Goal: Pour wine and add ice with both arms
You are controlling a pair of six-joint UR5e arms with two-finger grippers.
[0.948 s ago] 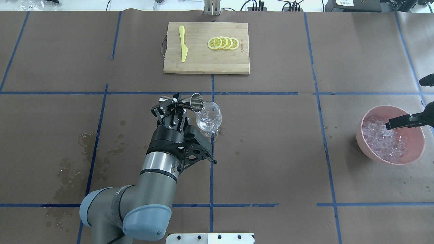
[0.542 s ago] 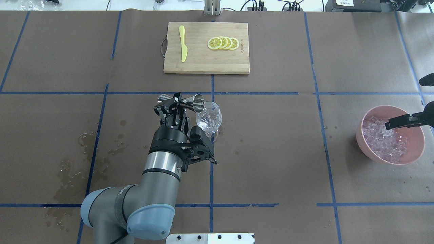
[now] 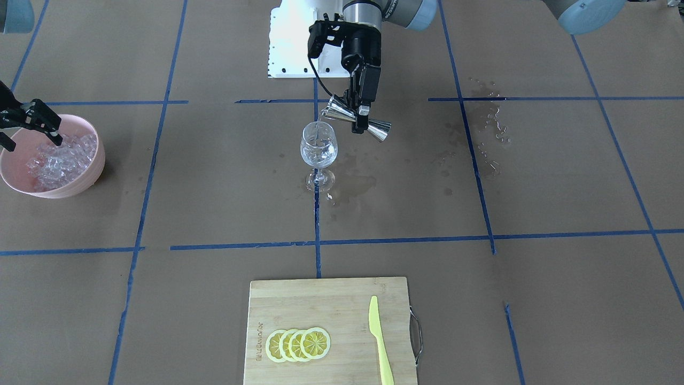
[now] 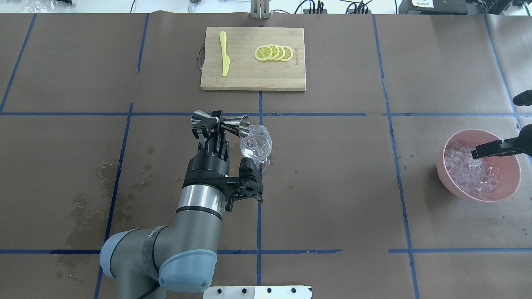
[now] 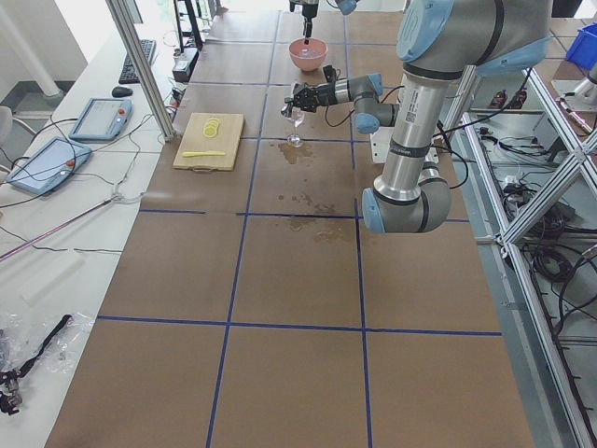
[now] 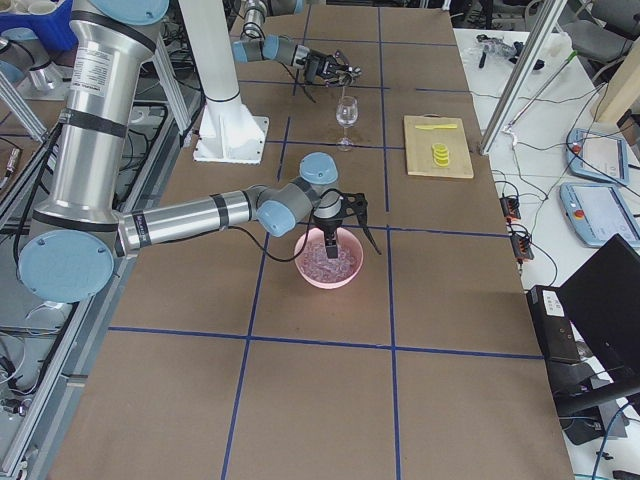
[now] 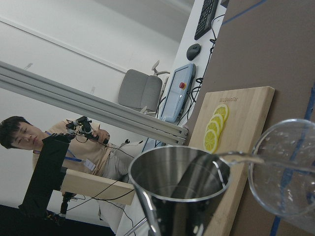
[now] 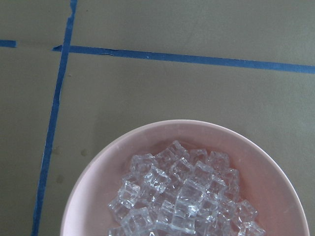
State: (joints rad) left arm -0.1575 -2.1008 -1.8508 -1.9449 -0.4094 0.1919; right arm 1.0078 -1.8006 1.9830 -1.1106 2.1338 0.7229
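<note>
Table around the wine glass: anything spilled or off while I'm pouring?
Yes. A wet patch darkens the paper beside the foot of the upright wine glass, and scattered droplets lie farther out on the robot's left. The pour itself looks fine: the jigger held by the left gripper tips into the glass.

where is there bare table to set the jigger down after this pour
Widest bare patch: the paper between the wine glass and the pink bowl. Also free: the squares either side of the cutting board. Crowded at the glass, where the left gripper tips the jigger; puddles wet the paper on the robot's left.
</note>
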